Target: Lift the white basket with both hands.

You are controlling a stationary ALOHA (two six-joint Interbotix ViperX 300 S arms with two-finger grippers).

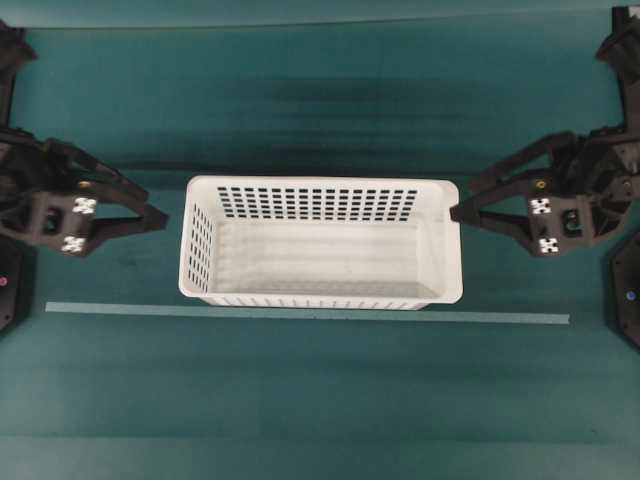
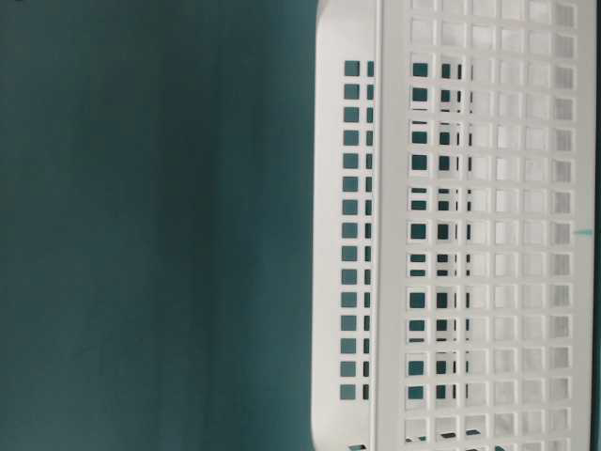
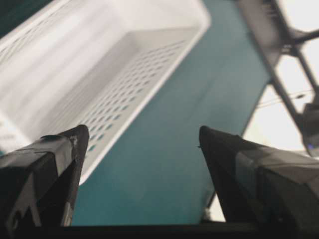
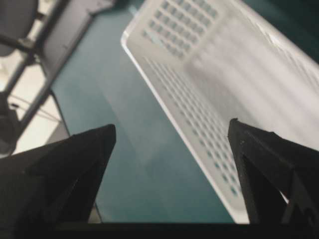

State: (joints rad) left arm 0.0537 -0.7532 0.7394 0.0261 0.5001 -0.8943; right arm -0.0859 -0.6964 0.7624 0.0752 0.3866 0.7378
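Observation:
The white basket stands empty in the middle of the teal table, long side left to right. It fills the right of the table-level view as a holed wall. My left gripper is open just left of the basket's left end, a small gap away. My right gripper is open with its tips right at the basket's right rim; I cannot tell if they touch. In the left wrist view the basket lies ahead of the spread left gripper. The right wrist view shows the basket beyond the open right gripper.
A pale strip of tape runs along the table just in front of the basket. Black arm bases stand at the table's left and right edges. Teal cloth surrounds the basket on every side.

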